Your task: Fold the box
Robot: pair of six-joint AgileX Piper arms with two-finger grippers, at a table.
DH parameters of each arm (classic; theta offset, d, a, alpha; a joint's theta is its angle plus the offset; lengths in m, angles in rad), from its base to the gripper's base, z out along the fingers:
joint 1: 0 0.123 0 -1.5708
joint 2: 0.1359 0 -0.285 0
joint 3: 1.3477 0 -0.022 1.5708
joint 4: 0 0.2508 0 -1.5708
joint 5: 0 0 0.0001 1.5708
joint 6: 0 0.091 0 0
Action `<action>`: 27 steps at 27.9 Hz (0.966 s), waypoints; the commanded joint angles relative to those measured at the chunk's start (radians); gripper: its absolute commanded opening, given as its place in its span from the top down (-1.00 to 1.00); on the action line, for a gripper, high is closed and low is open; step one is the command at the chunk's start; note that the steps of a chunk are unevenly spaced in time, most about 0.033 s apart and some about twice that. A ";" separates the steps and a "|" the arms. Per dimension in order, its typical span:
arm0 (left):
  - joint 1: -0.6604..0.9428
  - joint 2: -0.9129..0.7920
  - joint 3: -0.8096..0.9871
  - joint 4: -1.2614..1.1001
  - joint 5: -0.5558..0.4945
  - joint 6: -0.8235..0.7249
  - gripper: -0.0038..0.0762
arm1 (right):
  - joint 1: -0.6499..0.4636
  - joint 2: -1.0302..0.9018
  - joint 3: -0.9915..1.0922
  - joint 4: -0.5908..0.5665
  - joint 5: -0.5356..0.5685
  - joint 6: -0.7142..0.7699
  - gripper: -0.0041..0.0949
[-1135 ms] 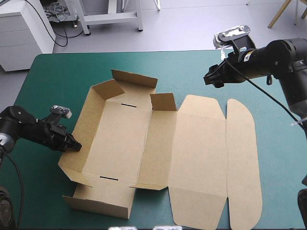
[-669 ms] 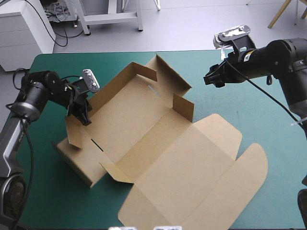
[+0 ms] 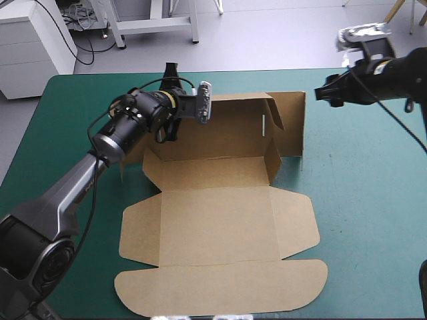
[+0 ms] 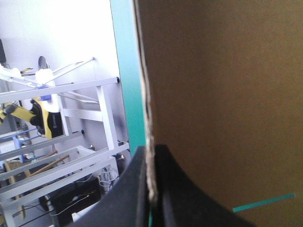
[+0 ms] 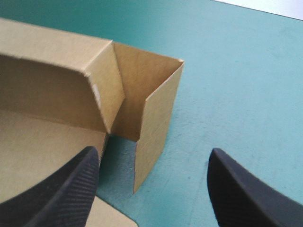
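The brown box (image 3: 213,213) lies opened out mid-table, its lid (image 3: 220,290) flat toward the near edge. Its far long wall (image 3: 233,127) stands raised, and an end flap (image 3: 291,123) stands upright at the far right corner. My left gripper (image 3: 167,127) is at the left end of that raised wall. In the left wrist view its black fingers (image 4: 165,189) are shut on the edge of the board (image 4: 222,94). My right gripper (image 3: 328,93) hovers beyond the far right corner. It is open (image 5: 152,152), with the upright corner flap (image 5: 154,118) just ahead of it and nothing between its fingers.
The teal-green cover (image 3: 373,200) shows on both sides of the box and along the far edge. A white cabinet (image 3: 33,40) stands off the table beyond its far left corner.
The box has swung round and shifted to mid-table, its long wall now raised at the far side. My left gripper went from the near left to the far side. My right gripper drifted right.
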 commanded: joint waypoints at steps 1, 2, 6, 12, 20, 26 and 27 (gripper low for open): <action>-0.106 -0.076 -0.002 0.145 -0.008 -0.136 0.93 | -0.160 -0.051 -0.034 0.095 -0.042 -0.012 -0.29; -0.131 -0.084 0.020 0.180 -0.006 -0.168 0.93 | -0.205 -0.051 -0.034 0.136 -0.042 -0.024 -0.29; -0.212 -0.169 0.189 0.373 -0.034 -0.392 0.93 | -0.296 -0.043 -0.034 0.212 -0.042 -0.036 -0.29; -0.306 -0.264 0.345 0.639 -0.075 -0.705 0.93 | -0.290 -0.041 -0.034 0.210 -0.042 -0.036 -0.29; -0.446 -0.275 0.484 0.958 -0.059 -0.927 0.93 | -0.290 0.004 -0.034 0.193 -0.042 -0.017 -0.29; -0.491 -0.270 0.514 1.029 -0.011 -1.103 0.93 | -0.283 0.079 -0.034 0.202 -0.042 -0.006 -0.29; -0.491 -0.265 0.514 1.029 0.000 -1.103 0.93 | -0.283 0.094 -0.034 0.216 -0.042 -0.006 -0.29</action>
